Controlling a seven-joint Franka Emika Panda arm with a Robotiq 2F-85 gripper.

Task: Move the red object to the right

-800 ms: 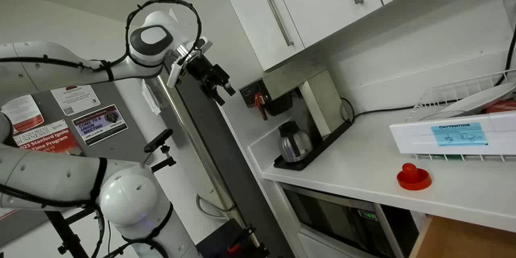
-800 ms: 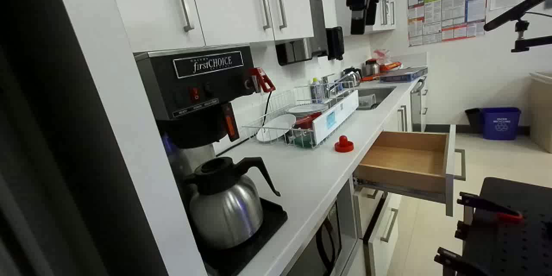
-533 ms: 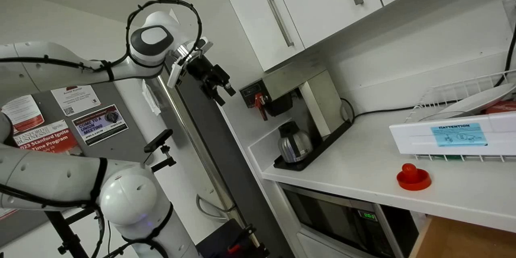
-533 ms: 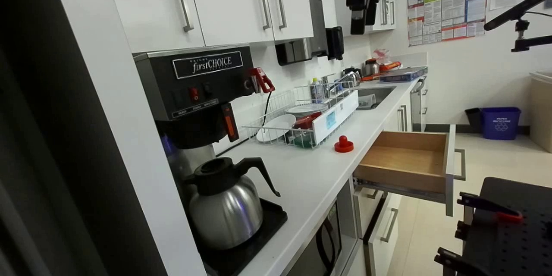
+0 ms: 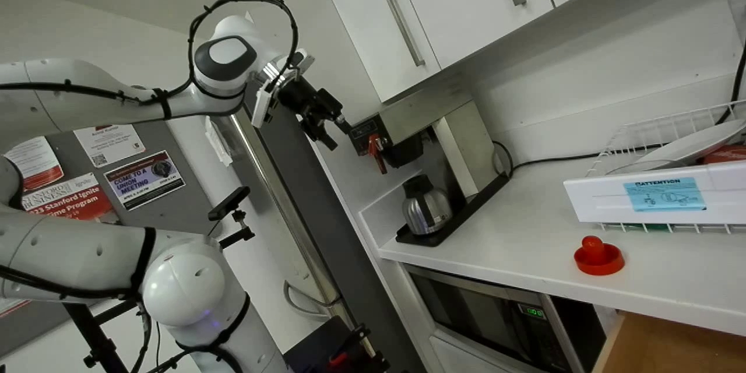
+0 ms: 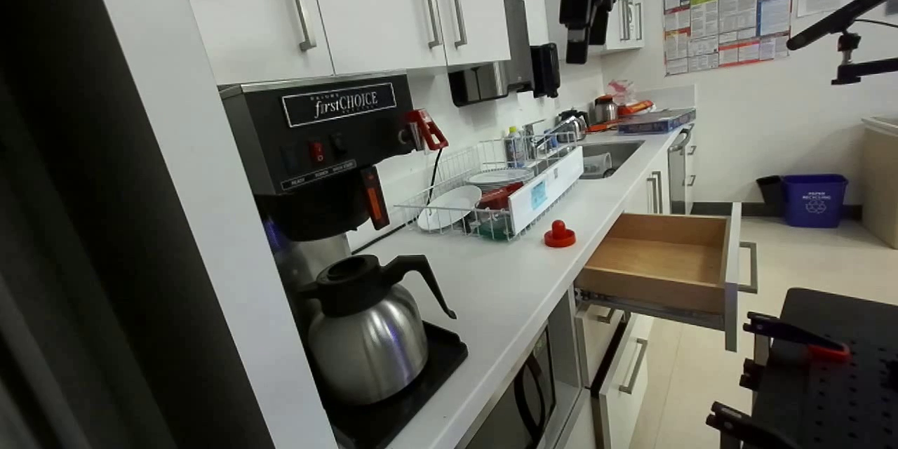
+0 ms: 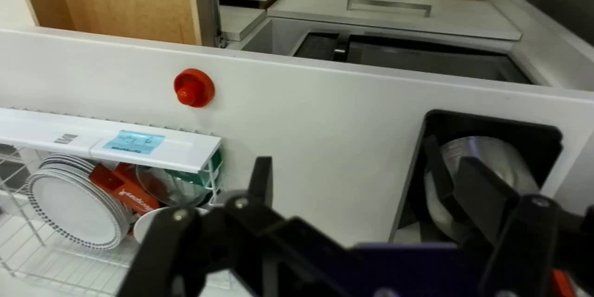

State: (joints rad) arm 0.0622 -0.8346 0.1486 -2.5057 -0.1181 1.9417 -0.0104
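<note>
I have the claw point(image 7: 369, 169) spread wide at the end of its white arm point(image 5: 183, 285), its fingers point(image 7: 262, 178) well apart, high above the level of a white kitchen counter point(image 7: 334, 125); in my wrist view one finger crosses in front of a steel carafe point(image 7: 494, 151), which stands on a black tray point(image 6: 443, 351) at the foot of the coffee brewer point(image 6: 344, 137) badged firstCHOICE; a red handle point(image 6: 426, 130) juts from the brewer's side; the red object point(image 7: 195, 87) stands upright on the counter, knob up on its round base, near the front edge and well apart from my claw; it sits between the white-fronted dish rack point(image 6: 551, 189) and a pulled-out wooden drawer point(image 6: 652, 259); the rack holds stacked plates point(image 7: 74, 209) and a red item point(image 7: 123, 186) with white lettering; past the rack, in an exterior view, a sink point(image 6: 624, 149) is set into the counter; below the counter I see a microwave point(image 5: 478, 309), its green display point(image 5: 531, 312) lit; above hang white wall cabinets point(image 5: 466, 0); behind my arm, a flyer point(image 5: 144, 179) reads "Come to a union meeting"; farther off, a blue recycling bin point(image 6: 814, 200) stands beside a black bin point(image 6: 769, 191), and posters point(image 6: 726, 10) cover part of the wall point(image 6: 744, 126).
</note>
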